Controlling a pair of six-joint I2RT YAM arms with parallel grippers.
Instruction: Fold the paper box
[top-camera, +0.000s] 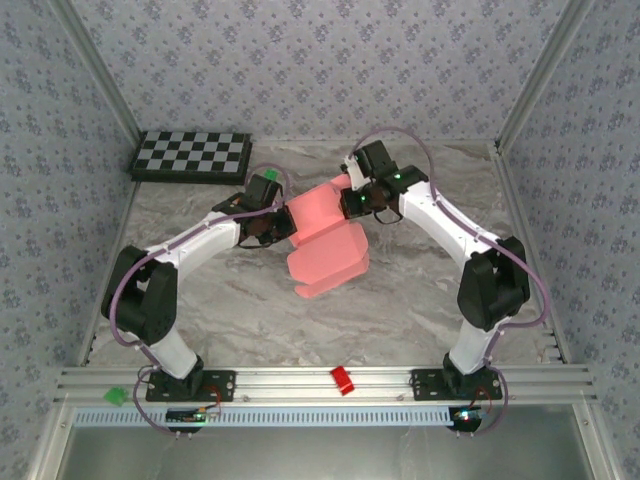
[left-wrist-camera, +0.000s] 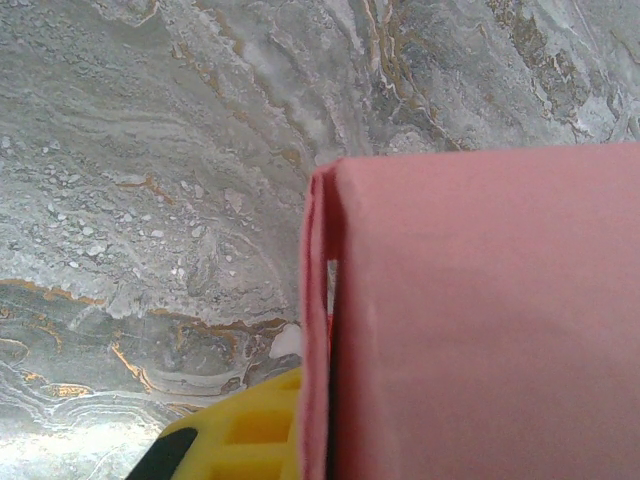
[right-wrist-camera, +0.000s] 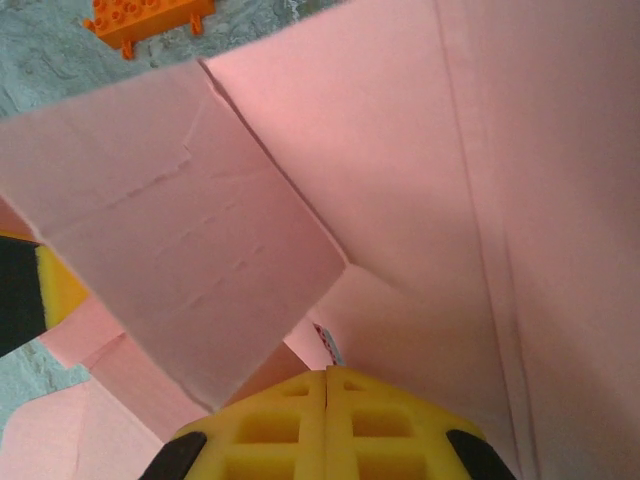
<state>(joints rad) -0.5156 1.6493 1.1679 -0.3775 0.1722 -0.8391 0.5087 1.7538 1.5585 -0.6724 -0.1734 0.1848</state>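
Observation:
The pink paper box (top-camera: 322, 240) hangs partly folded above the middle of the table between both arms, its lower panels drooping toward the marble. My left gripper (top-camera: 283, 226) is shut on its left edge. In the left wrist view the card's edge (left-wrist-camera: 318, 300) runs down beside one yellow finger (left-wrist-camera: 250, 432), and the other finger is hidden behind the pink panel (left-wrist-camera: 480, 320). My right gripper (top-camera: 352, 200) is at the box's upper right corner. Its two yellow fingers (right-wrist-camera: 290, 435) are pressed together with nothing between them, tips against the inner fold of the paper box (right-wrist-camera: 400, 230).
A checkerboard (top-camera: 192, 155) lies at the back left. A small red block (top-camera: 342, 380) sits on the front rail, and a green piece (top-camera: 116, 396) by the left base. An orange brick (right-wrist-camera: 145, 18) rests on the marble beyond the card. Patterned walls close in three sides.

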